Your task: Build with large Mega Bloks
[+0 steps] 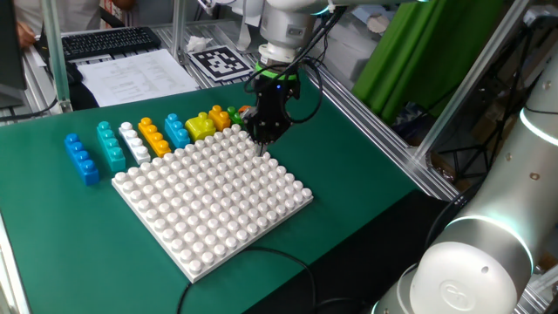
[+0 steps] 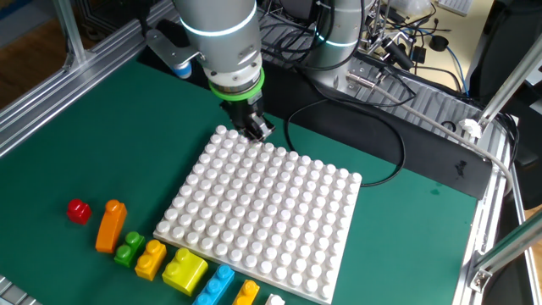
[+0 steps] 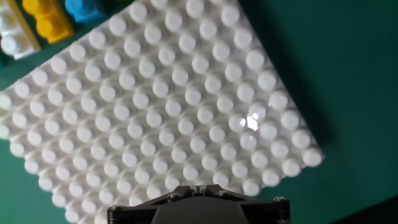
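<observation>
The Mega Bloks lie in a row on the green mat along one edge of the white studded baseplate: blue, teal, white, orange, blue, yellow, orange, green. The other fixed view shows red, orange, green and yellow bricks. My gripper hangs well above the baseplate. Its jaws are together and empty in the hand view. No brick stands on the baseplate.
A black cable loops on the mat beside the baseplate. A keyboard, papers and a marker tag lie beyond the mat. Aluminium rails border the table. A second arm stands at the right.
</observation>
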`<state>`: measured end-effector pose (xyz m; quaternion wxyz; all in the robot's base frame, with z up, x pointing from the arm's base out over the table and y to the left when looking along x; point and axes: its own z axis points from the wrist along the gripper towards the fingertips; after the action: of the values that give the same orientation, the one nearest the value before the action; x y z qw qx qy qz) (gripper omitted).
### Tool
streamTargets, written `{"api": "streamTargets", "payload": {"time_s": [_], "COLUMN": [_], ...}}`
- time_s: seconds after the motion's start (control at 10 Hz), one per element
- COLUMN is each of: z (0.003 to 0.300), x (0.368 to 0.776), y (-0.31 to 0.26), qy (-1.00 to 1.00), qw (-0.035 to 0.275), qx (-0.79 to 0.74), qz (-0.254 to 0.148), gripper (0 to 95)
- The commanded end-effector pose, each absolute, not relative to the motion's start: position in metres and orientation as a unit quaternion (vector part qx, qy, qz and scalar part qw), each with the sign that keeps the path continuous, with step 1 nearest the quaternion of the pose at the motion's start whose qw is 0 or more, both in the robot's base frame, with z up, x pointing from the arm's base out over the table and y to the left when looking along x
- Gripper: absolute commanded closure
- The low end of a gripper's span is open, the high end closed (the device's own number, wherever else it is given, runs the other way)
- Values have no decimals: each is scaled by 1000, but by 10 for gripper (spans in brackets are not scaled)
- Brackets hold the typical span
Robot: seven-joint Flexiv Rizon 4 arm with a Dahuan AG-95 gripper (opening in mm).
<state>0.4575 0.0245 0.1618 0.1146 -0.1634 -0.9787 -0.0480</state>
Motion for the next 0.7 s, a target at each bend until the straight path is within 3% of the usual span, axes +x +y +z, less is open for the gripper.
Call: {"api": "streamTargets", "payload": {"time_s": [0.1, 0.4, 0.5, 0.7], "z": [162, 175, 176, 201], "x": [454, 424, 419, 415], "y": [26, 18, 15, -37], "qy": [-982, -984, -985, -988], "qw": [107, 99, 82, 101], "qx": [-146, -137, -144, -105], "qz": [-49, -54, -45, -44], "gripper": [950, 950, 950, 950]}}
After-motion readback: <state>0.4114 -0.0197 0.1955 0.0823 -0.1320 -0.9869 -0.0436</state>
